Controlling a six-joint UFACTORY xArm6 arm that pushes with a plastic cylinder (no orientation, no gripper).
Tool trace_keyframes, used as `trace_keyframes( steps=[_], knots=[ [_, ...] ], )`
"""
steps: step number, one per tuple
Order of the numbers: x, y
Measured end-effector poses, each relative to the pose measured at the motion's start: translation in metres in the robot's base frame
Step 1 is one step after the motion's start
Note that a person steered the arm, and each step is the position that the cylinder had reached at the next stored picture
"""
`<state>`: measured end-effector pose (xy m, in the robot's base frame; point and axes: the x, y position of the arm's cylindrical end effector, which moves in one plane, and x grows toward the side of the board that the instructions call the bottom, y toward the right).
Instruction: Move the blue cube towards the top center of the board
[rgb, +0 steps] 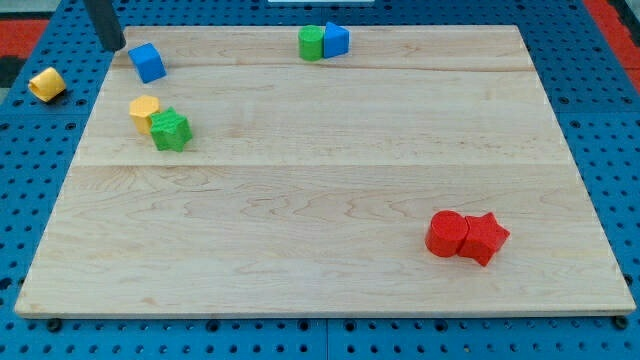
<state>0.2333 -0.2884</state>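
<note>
A blue cube sits near the board's top left corner. My tip is just to its left, at the board's top left edge, a small gap apart from the cube. A second blue block stands at the top center, touching a green block on its left.
A yellow block and a green star-shaped block touch each other below the blue cube. A red cylinder and a red star-shaped block sit together at the lower right. Another yellow block lies off the wooden board, at the left.
</note>
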Motion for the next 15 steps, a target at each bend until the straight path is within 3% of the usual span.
trace_keyframes(
  steps=[3,4,5,6,7,9,11,15],
  knots=[
    [0.006,0.014],
    [0.024,0.002],
    [0.038,0.029],
    [0.080,0.073],
    [0.076,0.139],
    [0.011,0.075],
    [-0.020,0.075],
    [-0.023,0.202]
  ],
)
